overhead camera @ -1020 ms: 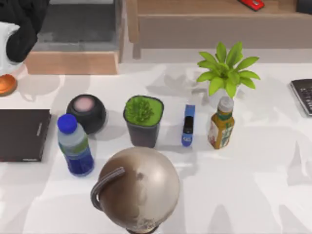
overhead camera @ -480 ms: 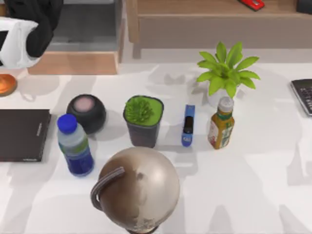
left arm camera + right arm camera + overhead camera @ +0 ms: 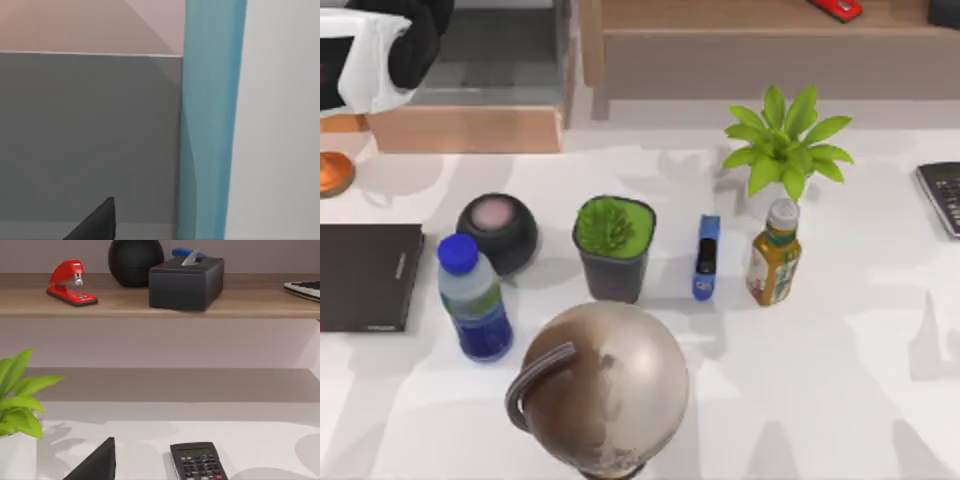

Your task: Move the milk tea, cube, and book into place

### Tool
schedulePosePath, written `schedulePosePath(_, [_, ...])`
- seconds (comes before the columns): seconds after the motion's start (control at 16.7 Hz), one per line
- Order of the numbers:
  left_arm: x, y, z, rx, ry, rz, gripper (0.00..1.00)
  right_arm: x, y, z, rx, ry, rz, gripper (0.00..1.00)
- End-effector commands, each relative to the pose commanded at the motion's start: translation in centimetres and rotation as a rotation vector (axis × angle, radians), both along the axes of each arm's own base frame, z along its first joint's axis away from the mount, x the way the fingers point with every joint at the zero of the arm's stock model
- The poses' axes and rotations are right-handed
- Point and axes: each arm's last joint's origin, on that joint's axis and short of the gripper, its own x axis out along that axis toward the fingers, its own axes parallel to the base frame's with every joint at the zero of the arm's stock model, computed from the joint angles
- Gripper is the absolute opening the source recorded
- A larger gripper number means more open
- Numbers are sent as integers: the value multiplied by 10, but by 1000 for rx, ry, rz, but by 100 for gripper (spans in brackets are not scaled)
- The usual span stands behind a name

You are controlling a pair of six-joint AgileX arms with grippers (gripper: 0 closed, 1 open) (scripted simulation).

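- Left gripper point(image 3: 365, 70) at top-left corner has shifted right over the shelf; fingers' state: cannot tell.
- Teal book point(image 3: 210, 120) beside its fingertip point(image 3: 95, 222).
- Milk tea point(image 3: 473, 297) untouched.

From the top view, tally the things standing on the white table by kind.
Bottles: 2, milk tea and amber bottle
Plants: 2, and
Globe: 1
Speaker: 1
Stapler: 1
Black book: 1
Calculator: 1
Total: 9

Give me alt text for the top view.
A white table holds a globe at front, the milk tea beside a thin black book, and a potted plant. The left arm is at the far left corner.
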Motion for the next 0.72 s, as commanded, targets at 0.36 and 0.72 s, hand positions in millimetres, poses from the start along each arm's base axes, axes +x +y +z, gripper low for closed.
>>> schedulePosePath(0.36, [2,-1,0,0,0,-1,85,0,0,0,0,0,0,100])
schedulePosePath(0.72, [2,-1,0,0,0,-1,40,0,0,0,0,0,0,100])
